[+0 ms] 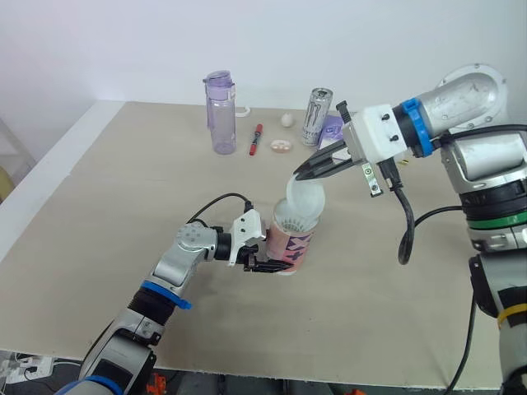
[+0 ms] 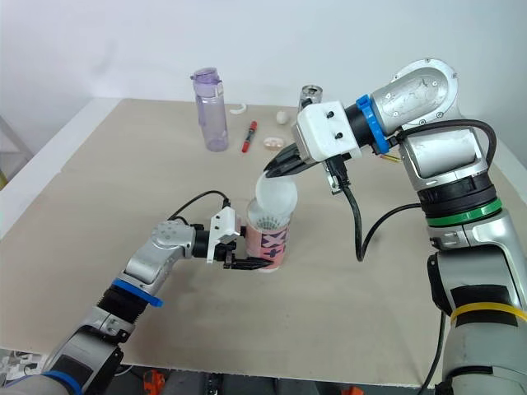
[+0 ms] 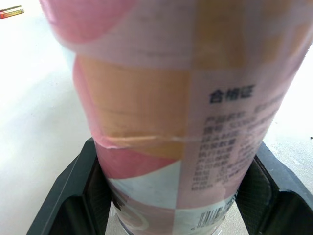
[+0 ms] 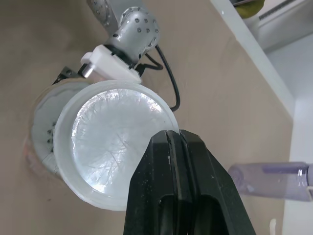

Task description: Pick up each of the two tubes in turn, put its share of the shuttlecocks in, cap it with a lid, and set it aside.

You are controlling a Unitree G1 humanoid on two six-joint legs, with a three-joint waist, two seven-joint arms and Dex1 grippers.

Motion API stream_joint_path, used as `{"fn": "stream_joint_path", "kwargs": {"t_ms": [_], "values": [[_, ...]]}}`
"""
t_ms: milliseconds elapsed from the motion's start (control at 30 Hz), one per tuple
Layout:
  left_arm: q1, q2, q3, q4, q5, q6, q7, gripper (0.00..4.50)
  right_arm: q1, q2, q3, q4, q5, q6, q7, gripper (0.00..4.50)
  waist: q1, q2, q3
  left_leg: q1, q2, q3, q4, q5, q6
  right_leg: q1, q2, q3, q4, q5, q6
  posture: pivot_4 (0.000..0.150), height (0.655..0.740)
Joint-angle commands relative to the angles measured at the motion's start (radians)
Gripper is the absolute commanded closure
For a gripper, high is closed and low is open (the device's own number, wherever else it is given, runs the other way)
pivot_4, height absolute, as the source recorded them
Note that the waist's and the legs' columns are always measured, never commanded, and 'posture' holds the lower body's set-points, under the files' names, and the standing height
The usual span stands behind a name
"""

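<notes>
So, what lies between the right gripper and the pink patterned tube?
The translucent white round lid: the right gripper pinches its rim, and it hangs tilted over the open mouth of the pink patterned tube. Both eye views show this.

tube (image 3: 186,122) printed with 合格证, smaller print beneath unreadable, barcode (image 3: 215,219) near its base

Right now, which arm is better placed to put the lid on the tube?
Right: the right gripper pinches the lid by its rim, over the tube, while the left gripper clamps that tube.
</notes>
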Motion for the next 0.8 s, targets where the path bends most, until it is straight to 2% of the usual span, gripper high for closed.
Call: {"fn": "stream_joint_path", "kwargs": {"t_ms": [33, 367, 800], "values": [[0.017, 0.019, -0.019, 0.042, 0.034, 0.032, 0.010, 1.38, 0.007, -0.017, 0.022, -0.048, 0.032, 0.017, 0.041, 4.41, 0.000, 0.000, 0.000, 0.000, 0.000, 0.000, 0.000, 0.000, 0.000, 0.000, 0.000, 0.000, 0.000, 0.000, 0.000, 0.150, 0.7400], [0.023, 0.024, -0.016, 0.038, 0.034, 0.037, 0.016, 1.38, 0.020, -0.007, 0.062, -0.081, 0.048, 0.037, 0.041, 4.41, 0.000, 0.000, 0.000, 0.000, 0.001, 0.000, 0.000, 0.000, 0.000, 0.000, 0.000, 0.000, 0.000, 0.000, 0.000, 0.150, 0.7400], [0.024, 0.021, -0.008, 0.034, 0.028, 0.047, 0.027, 1.38, 0.031, -0.008, 0.137, -0.042, 0.008, -0.072, 0.041, 4.41, 0.000, 0.000, 0.000, 0.000, 0.000, 0.000, -0.001, 0.000, 0.000, -0.001, -0.001, 0.000, 0.000, -0.001, 0.000, 0.150, 0.7400]]}}
